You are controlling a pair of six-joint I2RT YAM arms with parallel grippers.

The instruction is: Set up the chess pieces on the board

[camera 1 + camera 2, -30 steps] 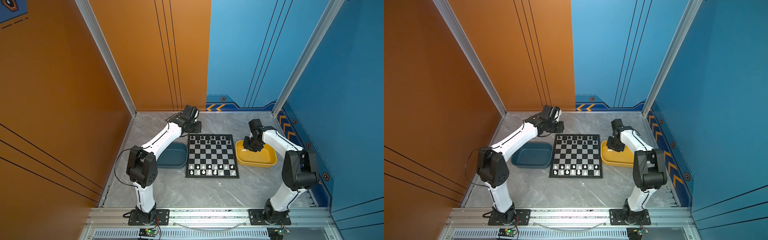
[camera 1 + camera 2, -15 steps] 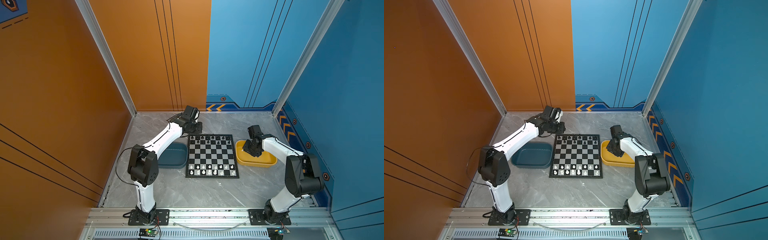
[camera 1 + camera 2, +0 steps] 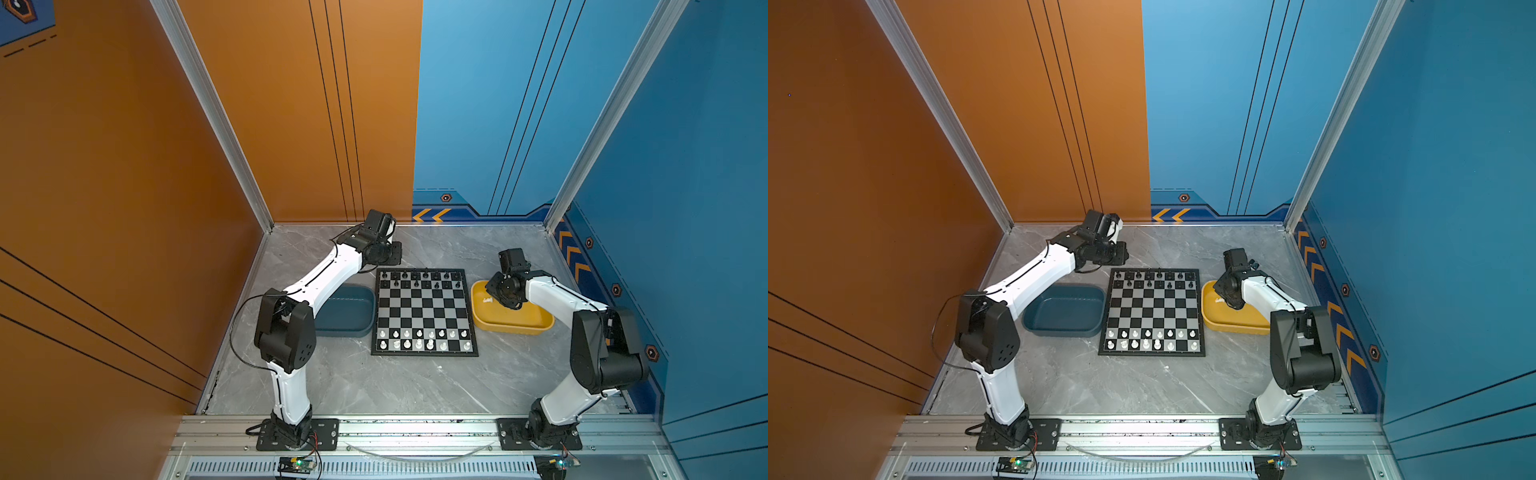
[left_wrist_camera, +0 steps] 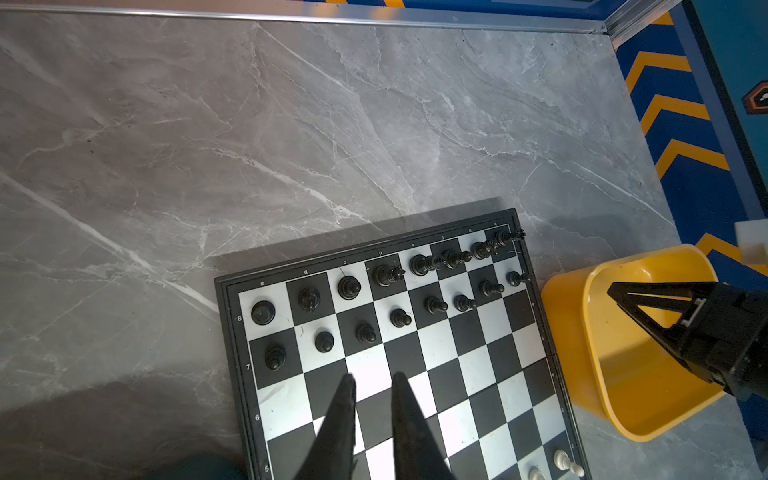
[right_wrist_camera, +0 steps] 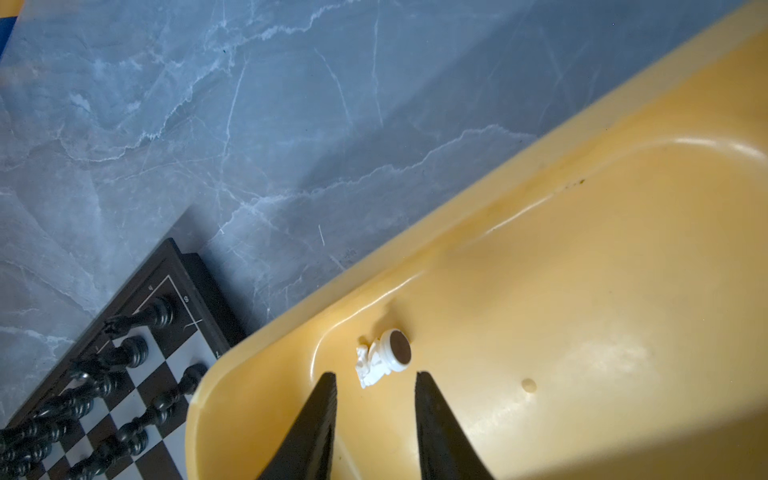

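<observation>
1 white piece [image 5: 380, 359], sideways, just ahead of the right hand [image 5: 375, 375]

**Almost set up: we count one gap**

We see the board [image 3: 1152, 309] mid-table: black pieces [image 3: 1159, 275] on the 2 far rows, white pieces [image 3: 1148, 333] on the 2 near rows, one near-row sq bare. Teal tray [image 3: 1059, 334] just left, yellow tray [image 3: 1233, 327] just right w/ a lone white piece [image 3: 1219, 299] inside. Right arm [image 3: 1260, 293] reaches over the yellow tray.
</observation>
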